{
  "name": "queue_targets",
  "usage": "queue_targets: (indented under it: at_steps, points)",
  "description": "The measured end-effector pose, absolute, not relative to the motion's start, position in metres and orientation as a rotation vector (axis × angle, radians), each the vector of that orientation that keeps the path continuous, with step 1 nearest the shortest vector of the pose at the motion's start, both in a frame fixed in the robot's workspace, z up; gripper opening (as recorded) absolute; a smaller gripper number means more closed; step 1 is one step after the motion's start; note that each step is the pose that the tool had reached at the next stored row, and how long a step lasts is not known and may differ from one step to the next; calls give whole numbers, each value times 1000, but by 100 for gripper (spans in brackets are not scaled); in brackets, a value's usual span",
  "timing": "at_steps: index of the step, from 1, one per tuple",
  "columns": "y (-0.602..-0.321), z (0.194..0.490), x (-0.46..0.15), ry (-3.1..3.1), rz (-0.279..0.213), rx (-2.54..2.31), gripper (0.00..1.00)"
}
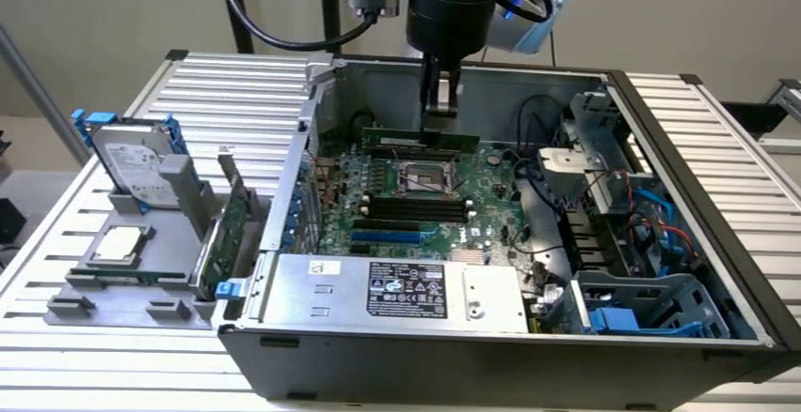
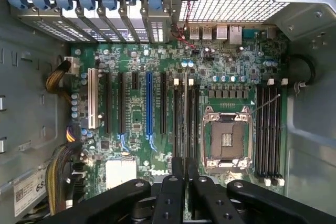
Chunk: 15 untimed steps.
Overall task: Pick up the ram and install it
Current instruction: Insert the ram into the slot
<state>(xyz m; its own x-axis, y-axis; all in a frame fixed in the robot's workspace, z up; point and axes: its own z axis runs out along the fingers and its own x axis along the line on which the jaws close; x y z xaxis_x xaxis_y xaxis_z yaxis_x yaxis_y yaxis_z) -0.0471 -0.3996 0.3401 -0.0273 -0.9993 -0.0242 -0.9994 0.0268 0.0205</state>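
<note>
The ram (image 1: 403, 137), a narrow green stick, hangs level a little above the motherboard (image 1: 414, 196) inside the open computer case, over the far side of the board behind the empty processor socket (image 1: 432, 175). My gripper (image 1: 438, 121) comes straight down from above and is shut on the stick's upper edge near its middle. In the wrist view the two black fingers (image 2: 173, 192) stand close together, and the ram shows edge-on as a thin pale strip (image 2: 185, 124) running along the memory slots (image 2: 181, 114) beside the socket (image 2: 226, 140).
The case walls (image 1: 313, 121) ring the board. A silver power supply (image 1: 388, 290) lies at the front, a drive cage with blue parts (image 1: 639, 309) on the exterior view's right. Outside on the left, a grey fixture (image 1: 126, 281) carries a hard drive (image 1: 131, 163), a processor chip (image 1: 115, 243) and an expansion card (image 1: 229, 234).
</note>
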Motion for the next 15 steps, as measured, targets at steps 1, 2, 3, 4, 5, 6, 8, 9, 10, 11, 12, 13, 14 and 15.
queue_targets:
  at_steps: [1, 2, 3, 4, 5, 6, 8, 9, 10, 11, 12, 13, 14, 15]
  points:
    - [-398, 338, -47, 2249, 50, -2189, 0]
    - [-397, 336, -47, 2249, 50, -2189, 0]
    - [-395, 335, -47, 2249, 50, -2189, 0]
    - [-394, 333, -47, 2249, 50, -2189, 0]
    - [-393, 331, -47, 2249, 50, -2189, 0]
    - [-392, 329, -47, 2249, 50, -2189, 0]
    - [-391, 325, -47, 2249, 50, -2189, 0]
    - [-391, 324, -47, 2249, 50, -2189, 0]
    - [-391, 322, -47, 2249, 50, -2189, 0]
    - [-391, 320, -47, 2249, 50, -2189, 0]
    - [-391, 318, -46, 2249, 50, -2189, 0]
    - [-391, 316, -46, 2249, 50, -2189, 0]
    - [-391, 315, -45, 2249, 50, -2189, 0]
    - [-391, 313, -44, 2249, 50, -2189, 0]
